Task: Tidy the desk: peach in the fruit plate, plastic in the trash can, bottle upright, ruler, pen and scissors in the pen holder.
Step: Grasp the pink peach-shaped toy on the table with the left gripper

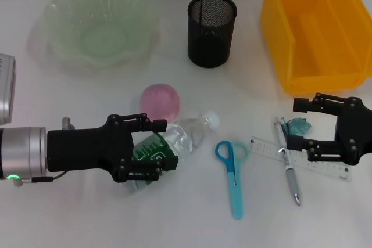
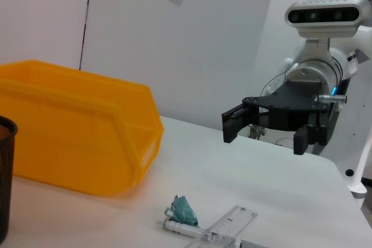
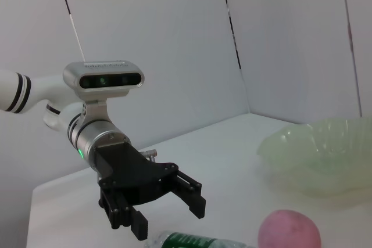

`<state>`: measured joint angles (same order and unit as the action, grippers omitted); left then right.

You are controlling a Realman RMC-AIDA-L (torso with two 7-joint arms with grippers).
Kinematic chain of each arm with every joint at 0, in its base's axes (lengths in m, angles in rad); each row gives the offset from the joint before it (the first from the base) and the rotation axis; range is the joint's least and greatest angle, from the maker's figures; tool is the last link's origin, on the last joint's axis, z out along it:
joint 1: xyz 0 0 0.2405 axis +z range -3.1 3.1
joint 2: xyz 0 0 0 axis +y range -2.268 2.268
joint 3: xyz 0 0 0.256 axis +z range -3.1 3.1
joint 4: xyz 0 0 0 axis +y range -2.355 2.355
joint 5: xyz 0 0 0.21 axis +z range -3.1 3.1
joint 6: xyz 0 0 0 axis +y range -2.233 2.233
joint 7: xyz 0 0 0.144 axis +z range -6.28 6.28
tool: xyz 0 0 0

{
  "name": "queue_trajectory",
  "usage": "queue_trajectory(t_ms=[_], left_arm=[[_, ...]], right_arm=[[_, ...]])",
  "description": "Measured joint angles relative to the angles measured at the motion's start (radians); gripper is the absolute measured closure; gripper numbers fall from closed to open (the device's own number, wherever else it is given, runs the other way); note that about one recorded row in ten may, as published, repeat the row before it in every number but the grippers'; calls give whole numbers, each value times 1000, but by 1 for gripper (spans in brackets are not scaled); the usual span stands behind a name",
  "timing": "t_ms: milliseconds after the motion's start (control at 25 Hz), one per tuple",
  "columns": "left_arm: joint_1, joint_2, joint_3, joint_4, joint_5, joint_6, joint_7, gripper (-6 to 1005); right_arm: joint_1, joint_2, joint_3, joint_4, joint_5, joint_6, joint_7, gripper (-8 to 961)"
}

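The left hand [image 1: 152,150] is spread wide above the lying bottle [image 1: 168,142], not yet clenched. To stand the bottle well, close on the labelled body rather than the cap, lift clear of the surface [image 1: 87,219], rotate until the cap points up, and set it down away from the peach [image 1: 160,100] just beyond the fingers. The forearm reaches in low and level from the robot's left. The right hand [image 1: 306,124] hovers spread wide above the plastic scrap [image 1: 300,125], pen [image 1: 289,165] and ruler [image 1: 302,158]; the scissors [image 1: 232,172] lie between the hands.
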<state>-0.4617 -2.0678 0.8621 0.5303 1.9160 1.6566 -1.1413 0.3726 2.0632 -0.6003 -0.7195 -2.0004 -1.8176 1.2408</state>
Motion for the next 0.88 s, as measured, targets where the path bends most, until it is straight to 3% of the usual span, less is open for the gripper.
queue_trajectory(t_ms=[800, 880], left_arm=[[18, 0, -7, 0, -48, -3, 44, 213], [20, -6, -30, -4, -121, -86, 70, 213]], right_arm=[[-7, 2, 1, 0, 0, 2, 0, 121], [-8, 2, 4, 0, 0, 2, 0, 121]])
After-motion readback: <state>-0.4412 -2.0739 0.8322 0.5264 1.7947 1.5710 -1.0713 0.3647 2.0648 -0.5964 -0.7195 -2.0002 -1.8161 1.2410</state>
